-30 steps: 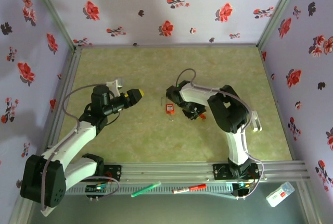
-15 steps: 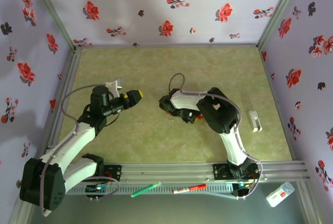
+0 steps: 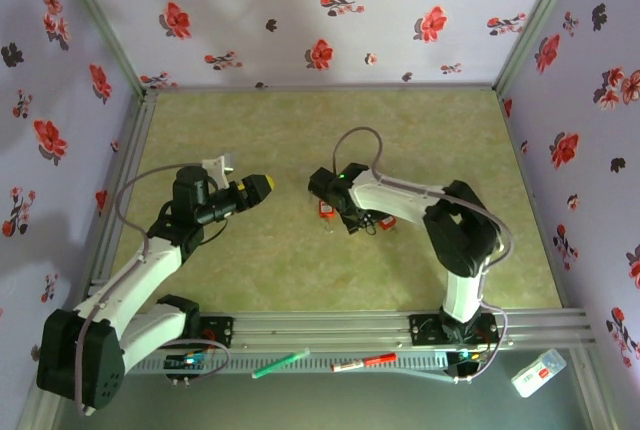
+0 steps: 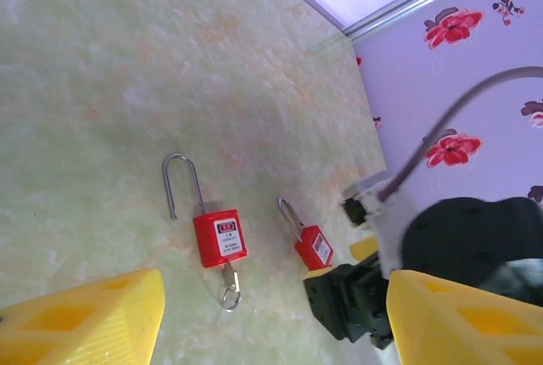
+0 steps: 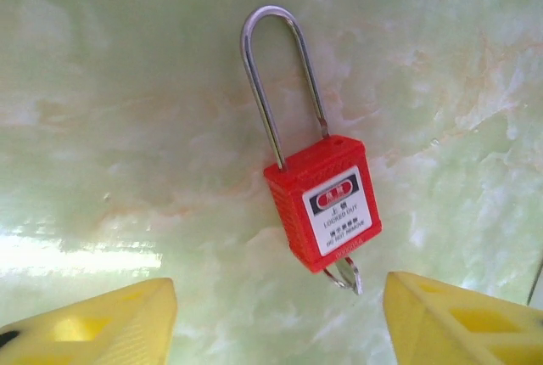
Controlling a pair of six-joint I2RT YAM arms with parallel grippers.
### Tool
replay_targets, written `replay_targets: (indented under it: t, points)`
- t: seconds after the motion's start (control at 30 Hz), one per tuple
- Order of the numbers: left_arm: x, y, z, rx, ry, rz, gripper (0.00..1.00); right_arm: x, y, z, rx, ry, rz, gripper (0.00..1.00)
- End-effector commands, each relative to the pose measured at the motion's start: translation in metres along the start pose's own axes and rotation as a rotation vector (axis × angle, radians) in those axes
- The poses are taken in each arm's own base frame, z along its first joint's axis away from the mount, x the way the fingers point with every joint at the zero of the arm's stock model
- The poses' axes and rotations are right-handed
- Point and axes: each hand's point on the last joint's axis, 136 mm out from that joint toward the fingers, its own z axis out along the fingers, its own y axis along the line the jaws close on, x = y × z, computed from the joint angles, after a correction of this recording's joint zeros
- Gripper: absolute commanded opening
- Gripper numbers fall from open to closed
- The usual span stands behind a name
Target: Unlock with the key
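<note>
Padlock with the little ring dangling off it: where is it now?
In the left wrist view the padlock lies flat on the green table, apart from a second red padlock to its right.

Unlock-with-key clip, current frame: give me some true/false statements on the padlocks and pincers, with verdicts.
1. Two red plastic padlocks lie on the green marbled table. True.
2. The right pincer is shut on a padlock. False: its fingers are apart, the padlock lying ungripped before them.
3. The left pincer holds a key. False: it is open and empty.
4. A metal ring sticks out of the padlock's base in the right wrist view. True.
5. That padlock stands upright. False: it lies flat, label up.
</note>
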Motion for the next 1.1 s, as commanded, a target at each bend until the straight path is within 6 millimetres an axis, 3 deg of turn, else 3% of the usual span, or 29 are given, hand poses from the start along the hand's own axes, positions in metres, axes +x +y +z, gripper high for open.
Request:
replay_targets:
  t: [0.0,0.13,0.23,0.6,0.83,1.07]
  points:
    - [-0.01,-0.007,-0.006,0.0,-0.025,0.039,0.7,0.002,-0.013,-0.007,-0.086,-0.011,0.107,0.73]
    - [-0.014,-0.013,-0.009,-0.003,-0.023,0.064,0.71,0.002,-0.02,0.004,-0.279,0.015,0.157,0.84]
    - [-0.017,-0.018,-0.012,-0.004,-0.024,0.08,0.71,0.001,-0.025,0.017,-0.378,0.022,0.165,0.86]
    - [-0.021,-0.016,-0.016,-0.032,-0.036,0.082,0.71,0.001,-0.022,0.049,-0.382,0.075,0.039,0.83]
    - [-0.021,-0.015,-0.017,-0.036,-0.033,0.084,0.71,-0.002,-0.026,0.064,-0.324,0.089,0.008,0.74]
    - [-0.019,-0.012,-0.018,-0.043,-0.032,0.08,0.71,0.006,-0.025,0.073,-0.311,0.12,-0.014,0.51]
